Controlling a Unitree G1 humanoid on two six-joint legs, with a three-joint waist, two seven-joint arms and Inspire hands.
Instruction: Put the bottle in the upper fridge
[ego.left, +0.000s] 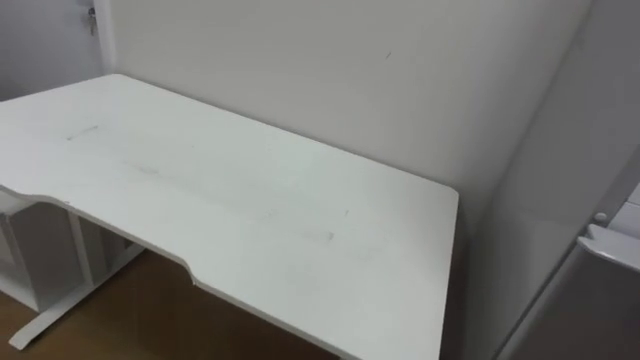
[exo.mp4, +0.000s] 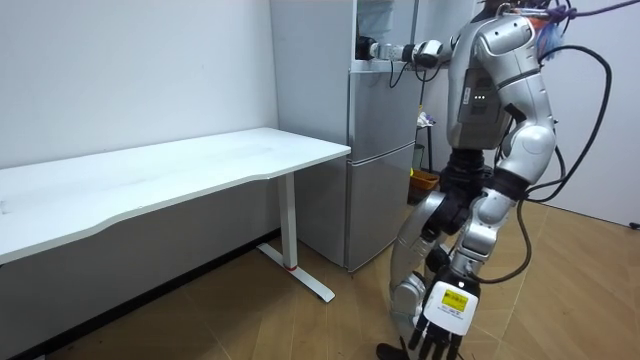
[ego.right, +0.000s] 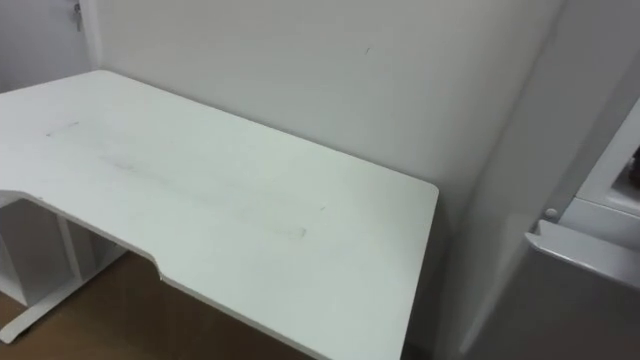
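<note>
I stand in front of the grey fridge (exo.mp4: 380, 160), which is beside the white table (exo.mp4: 180, 170). My right arm reaches up and forward, with my right hand (exo.mp4: 380, 48) at the edge of the upper fridge compartment. What it touches or holds is too small to make out. My left hand (exo.mp4: 440, 325) hangs low by my leg with relaxed fingers and holds nothing. The eye views look down on the white table (ego.left: 250, 200), with the fridge's grey side (ego.right: 520, 200) and a white ledge of its upper compartment (ego.right: 590, 240) at the right. I cannot make out a bottle.
The table stands against a white wall, with wooden floor (ego.left: 150, 320) under it and a white shelf unit (ego.left: 30, 260) under its left end. A small yellow object (exo.mp4: 425, 182) lies on the floor past the fridge.
</note>
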